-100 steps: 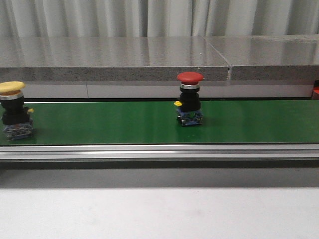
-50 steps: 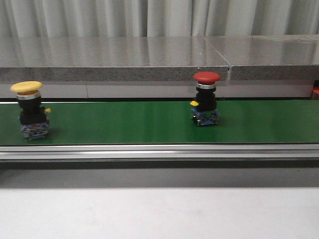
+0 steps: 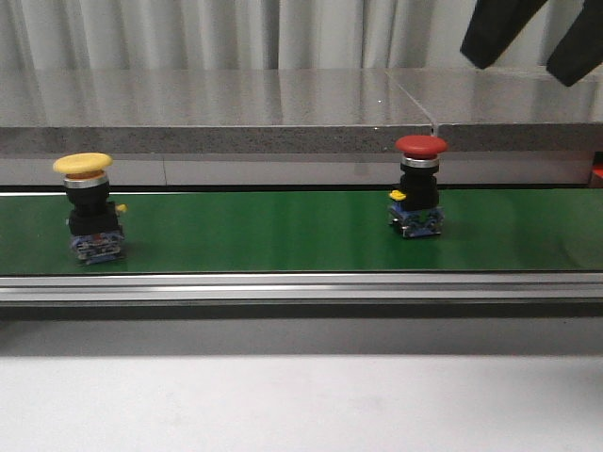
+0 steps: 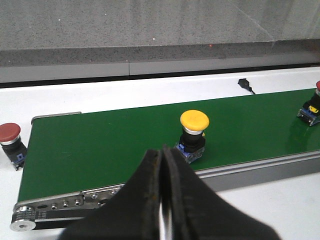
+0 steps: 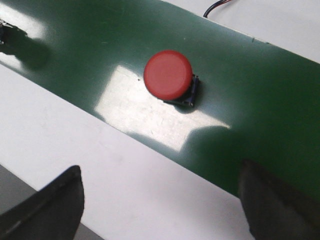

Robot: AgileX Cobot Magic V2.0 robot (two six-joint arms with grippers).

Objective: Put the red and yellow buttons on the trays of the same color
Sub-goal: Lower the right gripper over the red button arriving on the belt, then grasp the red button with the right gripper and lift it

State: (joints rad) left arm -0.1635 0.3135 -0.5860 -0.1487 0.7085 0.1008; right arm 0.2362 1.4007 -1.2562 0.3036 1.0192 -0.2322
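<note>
A red-capped button stands upright on the green belt, right of centre. A yellow-capped button stands on the belt at the far left. My right gripper is open and empty, high above the red button and a little to its right. In the right wrist view the red button lies beyond the wide-apart fingers. My left gripper is shut and empty, on the near side of the yellow button. No tray is in view.
A second red button stands on the white table off the belt's left end. A grey stone ledge runs behind the belt. An aluminium rail edges the belt's front. A small red thing shows at the right edge.
Both buttons have moved to the right along the belt. The right gripper's fingers have come into view at the top right of the front view.
</note>
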